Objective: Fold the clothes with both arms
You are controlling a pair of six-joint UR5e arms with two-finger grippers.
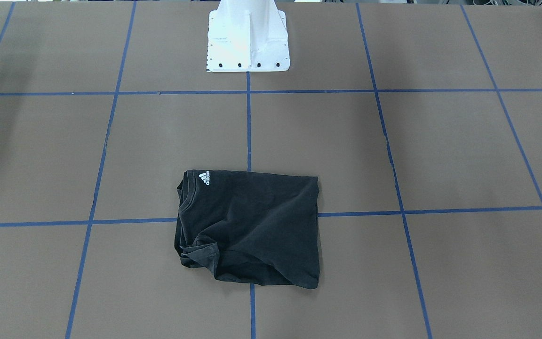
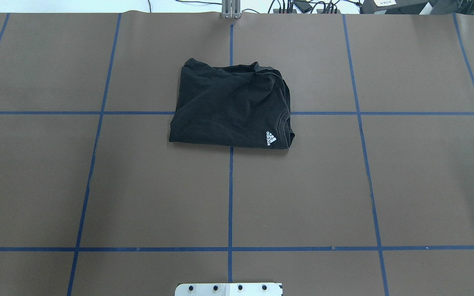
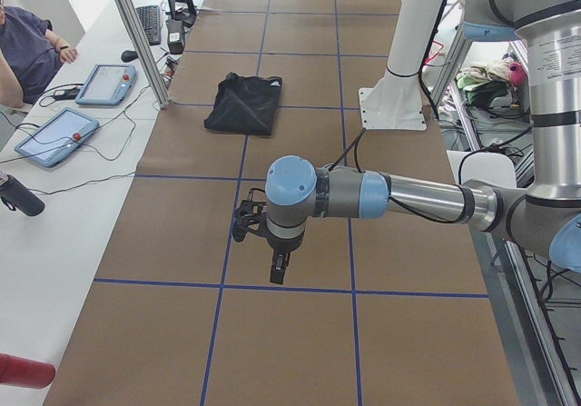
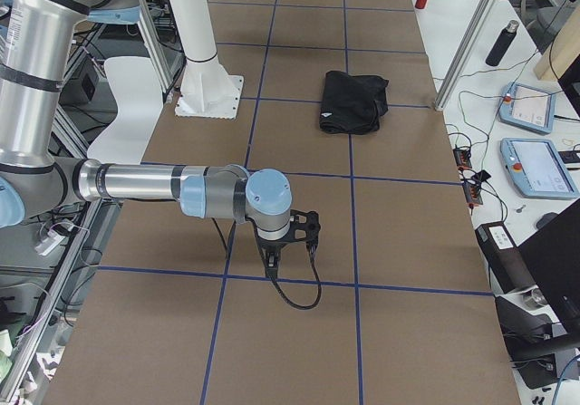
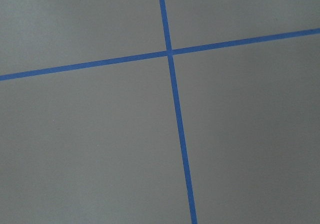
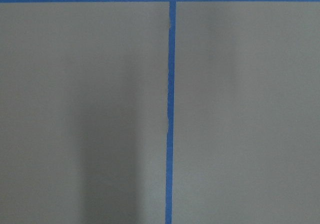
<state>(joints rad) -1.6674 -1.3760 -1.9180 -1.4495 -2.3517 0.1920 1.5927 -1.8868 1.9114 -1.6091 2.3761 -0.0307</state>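
Note:
The black T-shirt [image 1: 252, 226] lies folded into a rough rectangle on the brown table, on the far side from the robot's base. Its small white Adidas logo [image 2: 271, 138] faces up; the block graphic is hidden. It also shows in the overhead view [image 2: 228, 107] and both side views [image 3: 243, 104] [image 4: 352, 102]. My left gripper [image 3: 280, 268] hangs over bare table toward the left end, far from the shirt. My right gripper [image 4: 272, 262] hangs over bare table toward the right end. I cannot tell whether either is open or shut. Both wrist views show only table and blue tape.
The white base pedestal [image 1: 247, 42] stands at the robot's side of the table. Blue tape lines [image 2: 230, 197] grid the brown surface. A white side bench holds tablets [image 3: 54, 133], cables and a black bottle [image 3: 18, 194]; a seated person [image 3: 27, 43] is at its far end.

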